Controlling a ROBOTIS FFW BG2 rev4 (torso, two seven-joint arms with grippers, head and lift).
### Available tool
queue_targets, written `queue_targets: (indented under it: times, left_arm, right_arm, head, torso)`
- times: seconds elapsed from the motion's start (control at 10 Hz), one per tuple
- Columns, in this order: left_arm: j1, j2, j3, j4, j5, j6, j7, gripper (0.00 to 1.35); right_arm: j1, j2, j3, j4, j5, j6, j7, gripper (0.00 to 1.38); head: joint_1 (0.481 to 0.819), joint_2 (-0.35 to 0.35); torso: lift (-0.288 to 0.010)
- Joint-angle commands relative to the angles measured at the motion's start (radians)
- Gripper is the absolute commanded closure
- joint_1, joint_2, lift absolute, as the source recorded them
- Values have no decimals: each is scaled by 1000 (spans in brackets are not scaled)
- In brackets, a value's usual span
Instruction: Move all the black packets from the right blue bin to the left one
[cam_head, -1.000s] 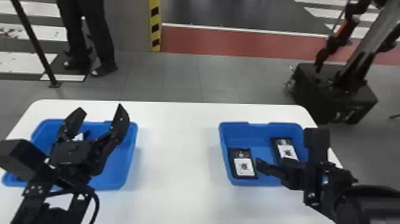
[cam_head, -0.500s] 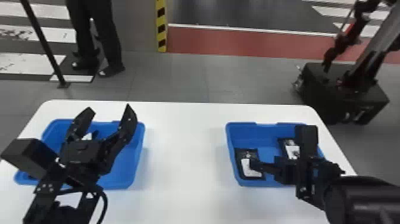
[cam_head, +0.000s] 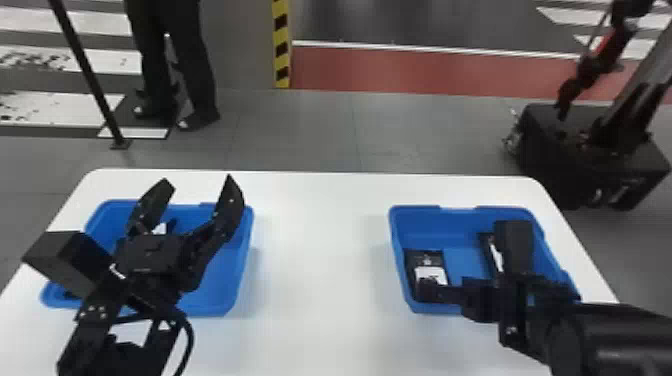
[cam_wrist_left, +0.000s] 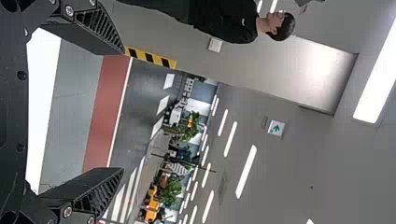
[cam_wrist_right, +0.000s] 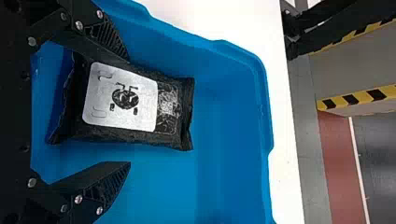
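Where the packet (cam_wrist_right: 122, 100) ends, the right bin (cam_wrist_right: 229, 140) has room.

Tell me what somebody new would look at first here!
Probably the bright colours: the left blue bin and the right blue bin, at the two sides of the white table. Next, the left gripper, its black fingers spread wide in front of the left bin in the head view. Then a black packet with a bug-like picture on it, lying in the right bin by the right gripper's open fingers.
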Motion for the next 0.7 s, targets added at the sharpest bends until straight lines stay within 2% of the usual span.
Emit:
queue_targets:
  times: [0.0, 0.1, 0.3, 0.5, 0.6]
  left_arm:
    - [-2, 0, -1, 0, -1, -2, 0, 134]
    - [-2, 2, -1, 0, -1, -5, 0, 136]
    - [-2, 2, -1, 0, -6, -7, -2, 136]
    - [-2, 2, -1, 0, -6, -15, -2, 136]
    - [-2, 2, 0, 0, -6, -17, 0, 136]
  right_arm:
    - [-8, 0, 3, 12, -2, 4, 1, 265]
    - [-18, 0, 9, 29, 1, 9, 9, 326]
    - [-50, 0, 10, 103, -21, 6, 47, 1095]
    - [-18, 10, 15, 24, -29, 6, 50, 1263]
    - [4, 16, 14, -32, -30, 6, 49, 1291]
  head:
    - [695, -59]
    - [695, -57]
    - [695, -50]
    - [695, -37]
    - [695, -29]
  torso:
    - [-110]
    - [-110]
    - [-110]
    - [-110]
    - [-110]
